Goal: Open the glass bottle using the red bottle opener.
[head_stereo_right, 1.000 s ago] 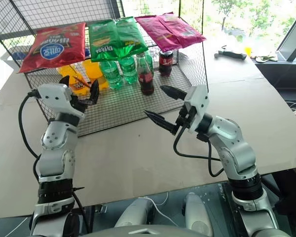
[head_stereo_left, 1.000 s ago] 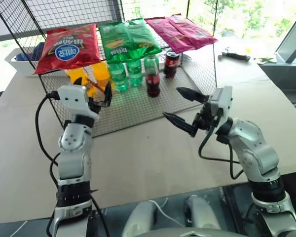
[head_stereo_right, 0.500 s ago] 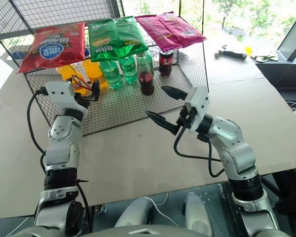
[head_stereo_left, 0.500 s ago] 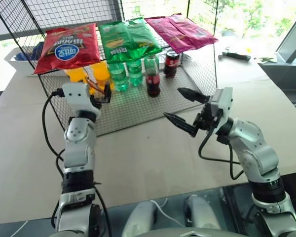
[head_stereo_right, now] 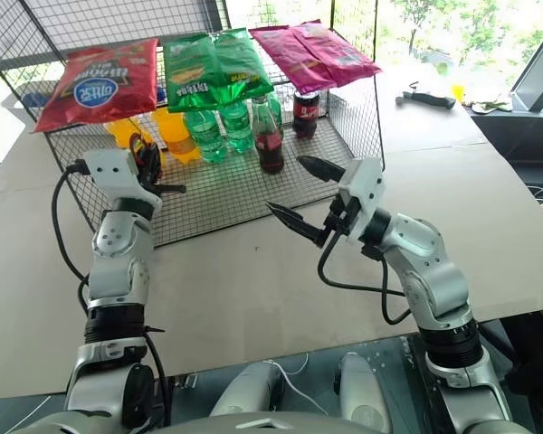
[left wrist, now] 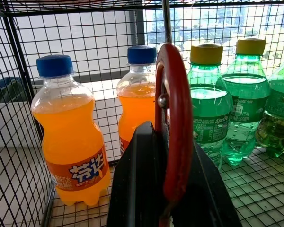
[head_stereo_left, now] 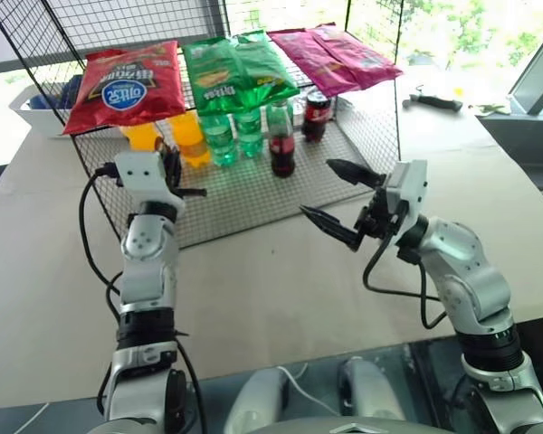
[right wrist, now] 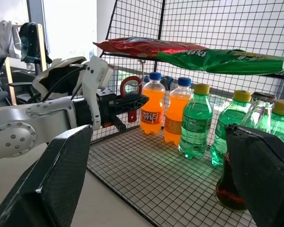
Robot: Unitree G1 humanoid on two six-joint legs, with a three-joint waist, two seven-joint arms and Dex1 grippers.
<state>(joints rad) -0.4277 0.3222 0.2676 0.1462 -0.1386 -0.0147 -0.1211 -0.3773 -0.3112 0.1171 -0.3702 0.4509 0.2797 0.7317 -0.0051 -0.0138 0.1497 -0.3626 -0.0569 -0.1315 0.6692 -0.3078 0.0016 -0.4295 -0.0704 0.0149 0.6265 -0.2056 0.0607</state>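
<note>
A wide tan table [head_stereo_left: 281, 298] holds a black wire rack [head_stereo_left: 253, 194] at its far side. Three snack bags lie across the top shelf of the rack: a red bag [head_stereo_left: 127, 83] on the left, a green bag [head_stereo_left: 237, 70] in the middle and a pink bag [head_stereo_left: 330, 56] on the right. Under them, on the mesh floor of the rack, drinks stand in a row. From left to right there are two orange soda bottles [left wrist: 72, 132], then green soda bottles [head_stereo_left: 219, 137], then the glass bottle [head_stereo_left: 281, 145] with its dark drink and red label, and furthest right a dark can [head_stereo_left: 316, 113]. The glass bottle stands upright near the middle of the rack floor, just beside the green ones, and neither arm touches it.

The left gripper [head_stereo_left: 192, 191] reaches in at the near left corner of the rack, close to the orange bottles. Its two black fingers are pressed together on the red bottle opener [left wrist: 173, 123], which stands up between them with its ring head on top, well to the left of the glass bottle.

The right gripper [head_stereo_left: 337, 201] hangs above the near right edge of the rack, pointing left. Its fingers are spread wide with nothing between them, and the glass bottle stands a little beyond them.

A dark tool [head_stereo_left: 432, 102] lies on the far right of the table.
</note>
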